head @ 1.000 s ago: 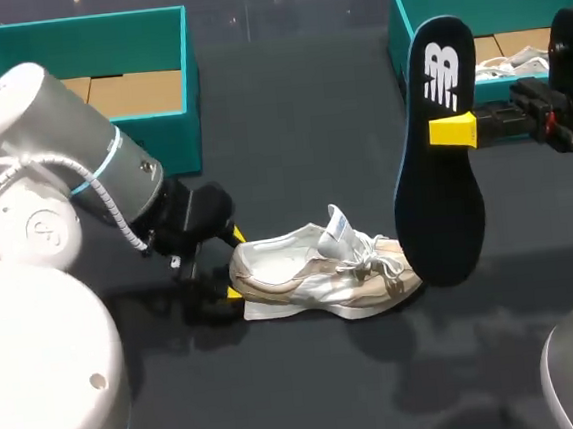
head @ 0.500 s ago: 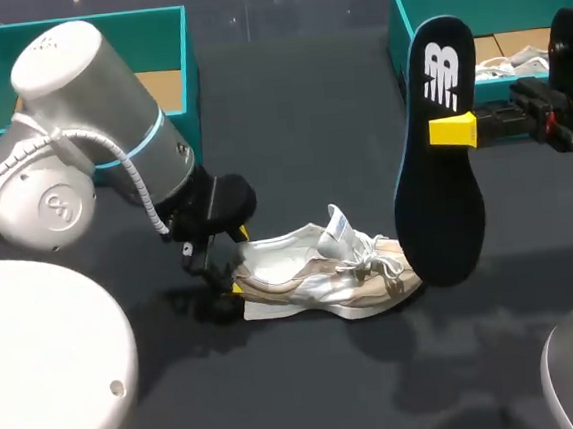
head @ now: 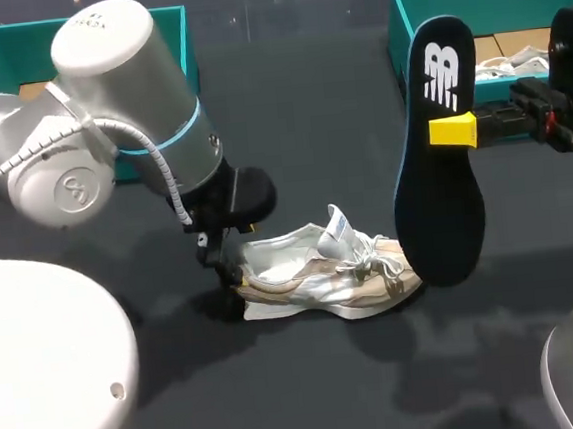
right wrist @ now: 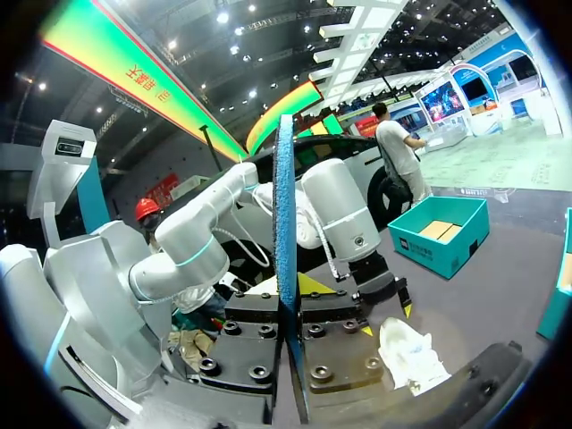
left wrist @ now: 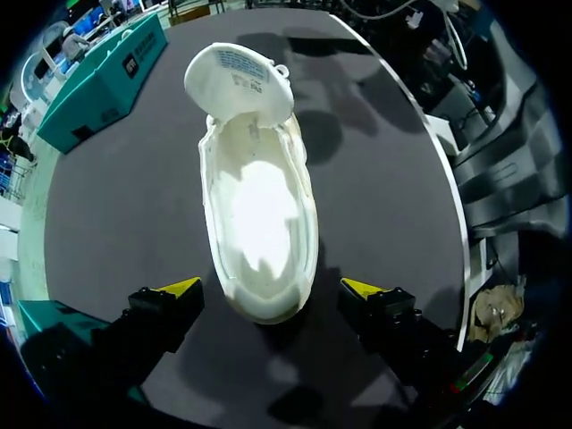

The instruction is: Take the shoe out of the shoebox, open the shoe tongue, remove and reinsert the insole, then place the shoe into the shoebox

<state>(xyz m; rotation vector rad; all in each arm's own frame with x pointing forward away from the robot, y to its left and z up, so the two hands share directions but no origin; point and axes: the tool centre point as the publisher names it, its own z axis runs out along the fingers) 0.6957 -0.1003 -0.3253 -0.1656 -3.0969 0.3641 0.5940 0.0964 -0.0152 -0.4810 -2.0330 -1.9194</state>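
Head view takes in the dark table, with two teal shoeboxes at its far edge: the left shoebox behind the left arm, the right shoebox beside the right arm. A white item lies in the right shoebox; what it is cannot be told.

The dark insole hangs upright in the air over the table, heel end uppermost and toe end low, just beside the toe of the shoe. The right gripper is clamped on it at about mid-length. In the right wrist view the insole shows edge-on, pinched from both sides by the right gripper.

The pale shoe lies on the table between the arms, well apart from both boxes, its heel toward the left arm. The left gripper sits low at that heel. In the left wrist view the left gripper has its fingers spread, one yellow tip on either side of the heel of the shoe, with a gap showing on each side. The tongue is folded forward, away from the opening, and the pale inside of the shoe lies bare.
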